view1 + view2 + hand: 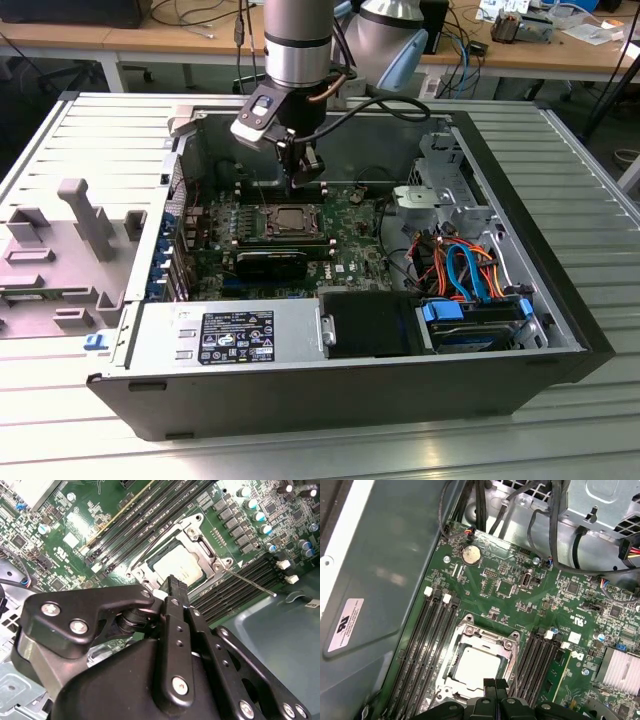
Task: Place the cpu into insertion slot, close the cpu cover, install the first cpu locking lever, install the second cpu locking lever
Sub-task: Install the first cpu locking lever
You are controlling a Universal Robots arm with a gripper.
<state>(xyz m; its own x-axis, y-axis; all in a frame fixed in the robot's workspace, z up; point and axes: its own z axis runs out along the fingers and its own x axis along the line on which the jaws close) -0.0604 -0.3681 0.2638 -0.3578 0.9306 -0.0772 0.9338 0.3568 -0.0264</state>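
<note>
Table: ribbed metal top [100, 130], cut off on every side but the far one in the exterior view.
Case: open computer case [560, 300] lying flat on the table. Its near wall hides the front strip of the board.
Arm: my arm [295, 40] comes straight down into the case; its upper part runs out of the picture.
Board: green circuit board [355, 215] on the case floor, partly under cables [465, 265] on the exterior view's right.
Gripper: my gripper [303, 175] hangs just above the board, near the socket's far edge. My fingertips [490, 684] are pressed together with nothing between them.
Memory slots: long black slots [427, 645] on both sides of the socket.
Socket: square socket [272, 222] mid-board, mostly under the cover. My own gripper body hides one edge in both wrist views.
Cover: silver frame [487, 636] lying flat over the socket.
Chip: grey chip [475, 665] seated in the socket and showing through the cover's window, also seen in the second wrist view [181, 565].
Lever: thin metal rod [250, 581] slanting out from a socket corner across the memory slots. I cannot tell whether any lever is latched.
</note>
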